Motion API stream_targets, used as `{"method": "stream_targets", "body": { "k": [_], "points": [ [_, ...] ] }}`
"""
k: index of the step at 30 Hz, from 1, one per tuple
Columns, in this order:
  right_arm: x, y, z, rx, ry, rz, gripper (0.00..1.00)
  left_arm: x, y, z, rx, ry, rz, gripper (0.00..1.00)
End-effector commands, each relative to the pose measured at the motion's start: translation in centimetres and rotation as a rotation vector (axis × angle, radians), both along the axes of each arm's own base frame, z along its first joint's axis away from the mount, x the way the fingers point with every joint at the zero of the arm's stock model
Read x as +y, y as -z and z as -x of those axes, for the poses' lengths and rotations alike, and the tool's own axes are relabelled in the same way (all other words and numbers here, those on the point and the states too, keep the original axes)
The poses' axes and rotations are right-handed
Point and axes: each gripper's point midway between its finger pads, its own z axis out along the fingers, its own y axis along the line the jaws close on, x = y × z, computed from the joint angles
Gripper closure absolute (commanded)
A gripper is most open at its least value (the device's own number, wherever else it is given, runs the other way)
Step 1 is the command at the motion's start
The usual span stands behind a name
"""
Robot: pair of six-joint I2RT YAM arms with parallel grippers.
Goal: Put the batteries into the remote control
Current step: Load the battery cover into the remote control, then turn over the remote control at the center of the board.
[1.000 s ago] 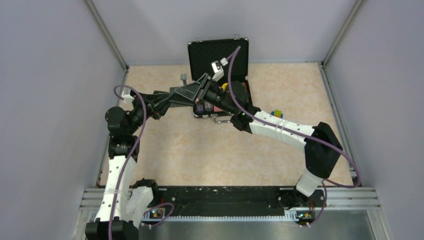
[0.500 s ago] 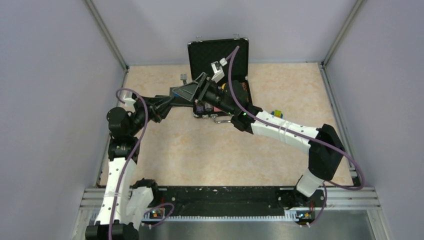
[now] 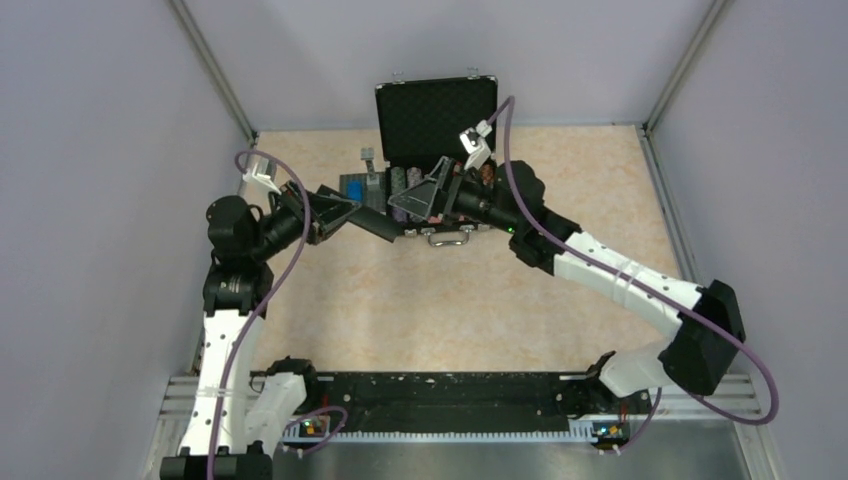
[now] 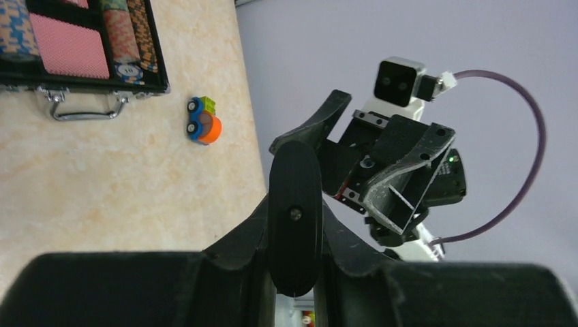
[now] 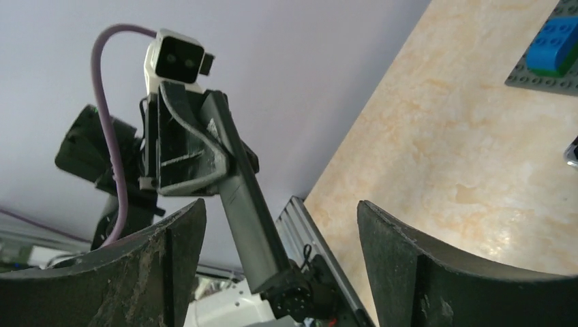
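Top external tally: two arms, two grippers, one remote control [image 5: 252,211], one open case [image 3: 437,110], one grey studded baseplate [image 5: 542,80]. Left wrist adds one toy car [image 4: 204,127], two pink card packs [image 4: 68,44] and rows of striped chips [image 4: 123,37].

Left gripper [image 4: 293,238]: fingers pinched tight on the remote control's end, bar aloft and tilted at about 11 o'clock from table centre, just off the case's near-left corner. Right gripper [image 5: 279,204]: fingers spread wide with nothing between them, facing the remote control from 3 o'clock, near but apart.

Hemmed by pale lilac walls [image 3: 90,150] at 9, 12 and 3 o'clock, and a metal rail [image 3: 450,405] at 6. Open marbled tabletop [image 3: 420,310] between case and arm bases.

Remote control slim, flat, smooth and straight-edged. Case black, with dimpled foam lid upright and a bent-wire metal handle [image 4: 85,109]. Toy car rounded, in blue, orange and green. One blue brick [image 5: 549,48] on the baseplate.
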Motion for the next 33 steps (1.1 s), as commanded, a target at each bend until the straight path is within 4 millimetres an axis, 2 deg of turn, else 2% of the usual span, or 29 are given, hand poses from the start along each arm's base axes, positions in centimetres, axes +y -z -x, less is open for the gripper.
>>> {"method": "stream_targets", "body": {
  "k": [1, 4, 7, 10, 13, 17, 20, 26, 33],
  "points": [
    [-2.0, -2.9, 3.2, -0.281, -0.162, 0.094, 0.2, -0.2, -1.8, 0.9, -0.185, 0.069, -0.164, 1.0],
    [-1.3, -2.8, 4.5, -0.375, -0.295, 0.159, 0.19, -1.2, -2.4, 2.3, -0.257, 0.185, -0.18, 1.0],
    [-0.3, -2.5, 6.7, -0.407, -0.483, 0.132, 0.19, -1.5, -3.4, 3.7, -0.382, 0.243, -0.216, 1.0],
    [0.2, -2.7, 8.2, -0.418, -0.582, 0.068, 0.19, -2.0, -4.3, 5.0, -0.442, 0.311, -0.203, 1.0],
    [0.9, -3.0, 9.5, -0.453, -0.649, 0.043, 0.19, -2.1, -4.7, 5.4, -0.462, 0.317, -0.193, 1.0],
    [1.8, -2.0, 10.0, -0.457, -0.689, 0.066, 0.2, -2.3, -5.4, 6.3, -0.509, 0.34, -0.171, 1.0],
    [2.3, -1.6, 10.3, -0.45, -0.711, 0.063, 0.24, -2.4, -5.5, 6.7, -0.524, 0.349, -0.173, 1.0],
    [2.7, -1.9, 10.1, -0.434, -0.698, 0.035, 0.52, -2.4, -5.3, 6.7, -0.517, 0.354, -0.177, 1.0],
    [2.9, -1.9, 10.0, -0.42, -0.689, 0.02, 0.56, -2.4, -5.1, 7.1, -0.528, 0.369, -0.198, 1.0]
  ]
}}
